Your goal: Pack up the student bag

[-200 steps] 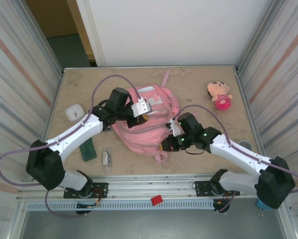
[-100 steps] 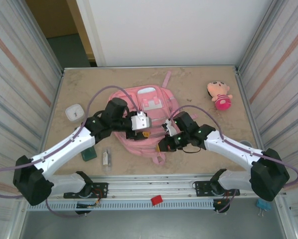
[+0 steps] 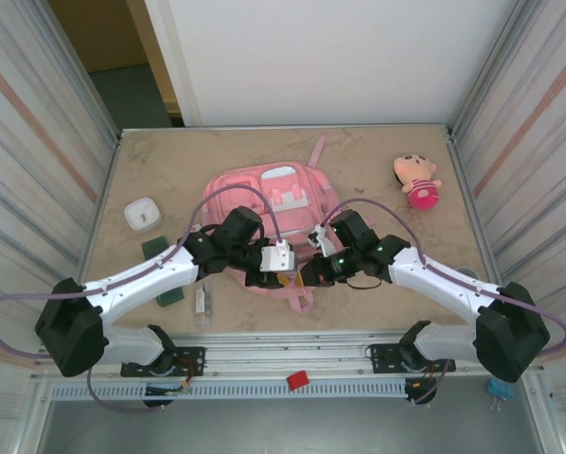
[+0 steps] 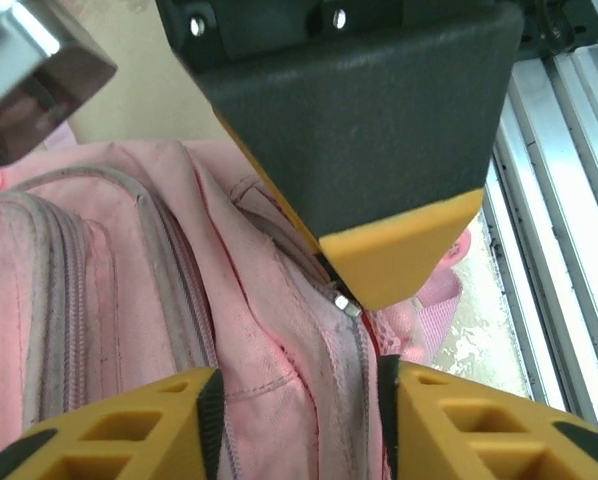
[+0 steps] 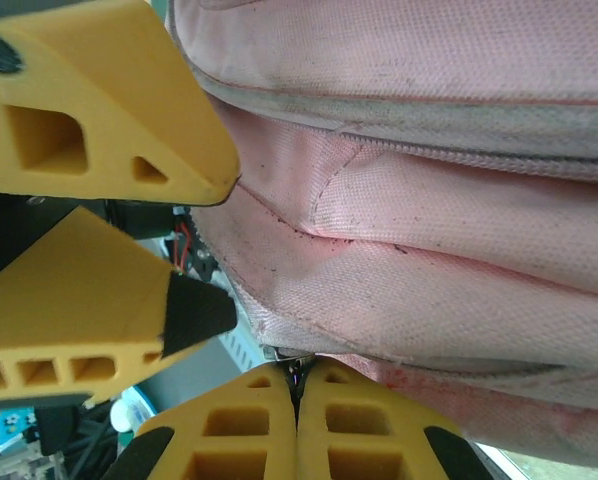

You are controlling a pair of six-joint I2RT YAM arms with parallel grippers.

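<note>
Grip at the near edge: right end effector [image 5: 297,375] clamped tight on a fold of the student bag [image 3: 307,203], just by the zip slider [image 4: 345,303]. Probably anchors the fabric so the zip can be drawn open. Beside it, left end effector [image 4: 299,400], fingers [image 4: 119,425] apart, straddling the zip seam and pinching nothing; seems lined up to take the slider. Bag itself flat on the middle of the surface [image 3: 387,142], front pockets up, one strap trailing toward the far side. Off to its left: small clear item [image 3: 201,301], dark green flat thing [image 3: 169,293], white square box [image 3: 143,214]. Far right, well apart: small doll [image 3: 415,182], seemingly not yet packed.
</note>
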